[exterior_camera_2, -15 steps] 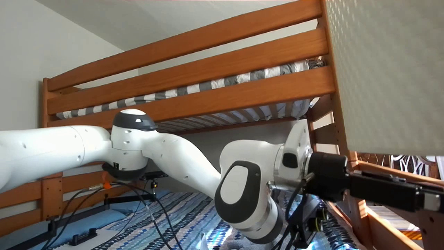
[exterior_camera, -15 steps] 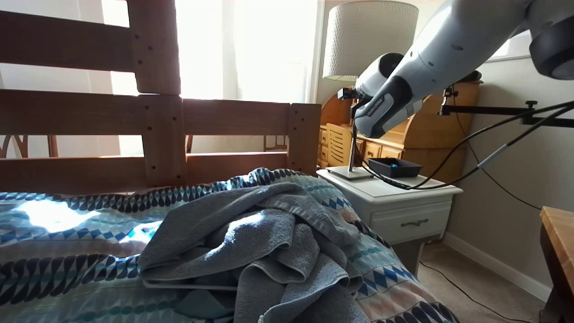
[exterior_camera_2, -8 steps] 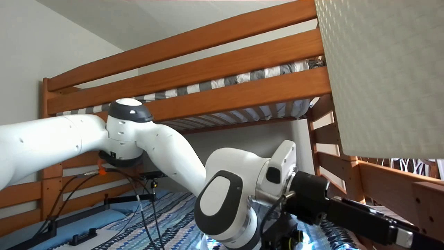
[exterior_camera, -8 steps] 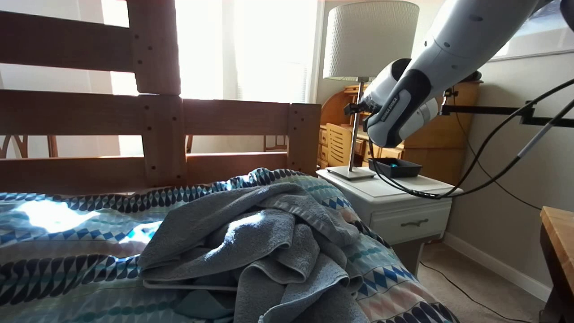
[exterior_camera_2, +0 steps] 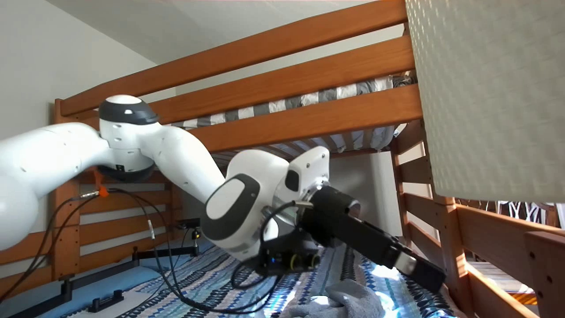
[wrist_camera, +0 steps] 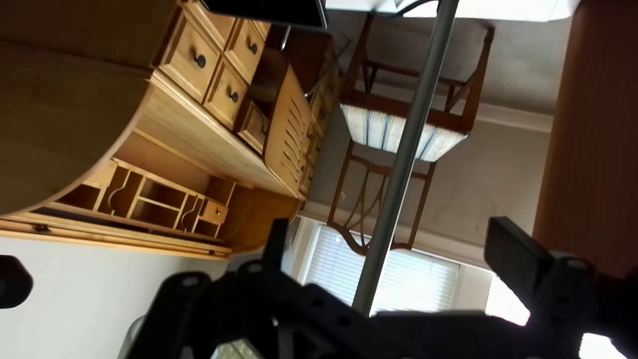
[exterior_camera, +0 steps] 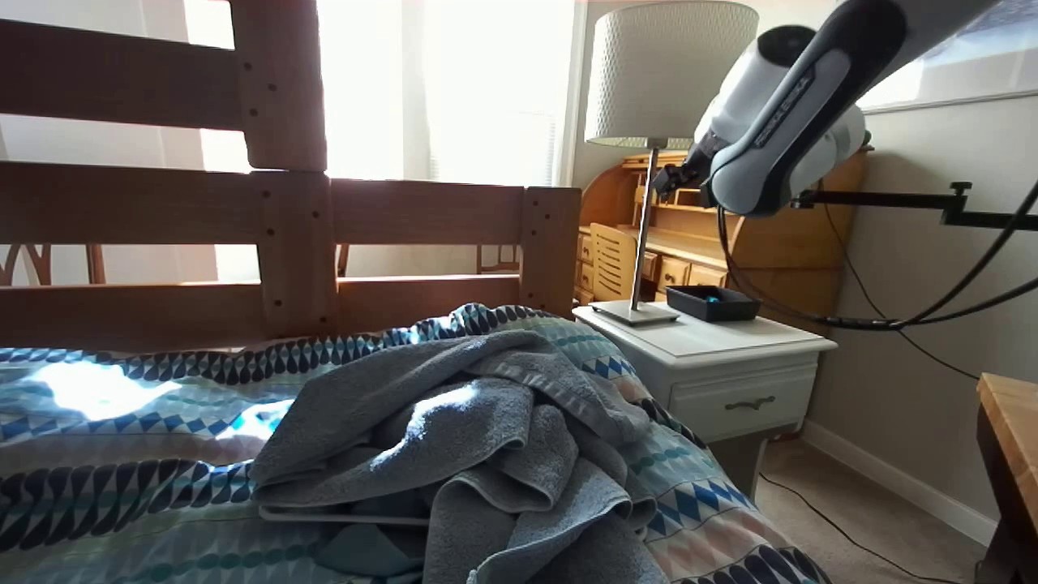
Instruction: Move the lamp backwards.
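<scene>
The lamp stands upright on the white nightstand, with its off-white shade (exterior_camera: 669, 73), thin metal stem (exterior_camera: 645, 227) and flat base (exterior_camera: 634, 312) all visible in an exterior view. The shade (exterior_camera_2: 490, 101) fills the right edge of an exterior view. My gripper (exterior_camera: 666, 180) is just to the right of the stem, below the shade. It also shows pointing down and right in an exterior view (exterior_camera_2: 435, 276). In the wrist view my gripper (wrist_camera: 390, 234) is open, its fingers wide apart. The stem (wrist_camera: 411, 134) shows between them, touching neither finger there; its distance is unclear.
A black tray (exterior_camera: 714, 303) sits beside the lamp base on the nightstand (exterior_camera: 754, 341). A wooden roll-top desk (exterior_camera: 787, 251) stands behind. The bunk bed frame (exterior_camera: 430, 212) and a bed with a grey towel (exterior_camera: 486, 438) are close by. Cables (exterior_camera: 859, 323) hang from the arm.
My gripper has drawn back from the lamp's stem, which it overlapped earlier, and the upper stem is now uncovered. The shade has shifted slightly; the base looks unmoved.
</scene>
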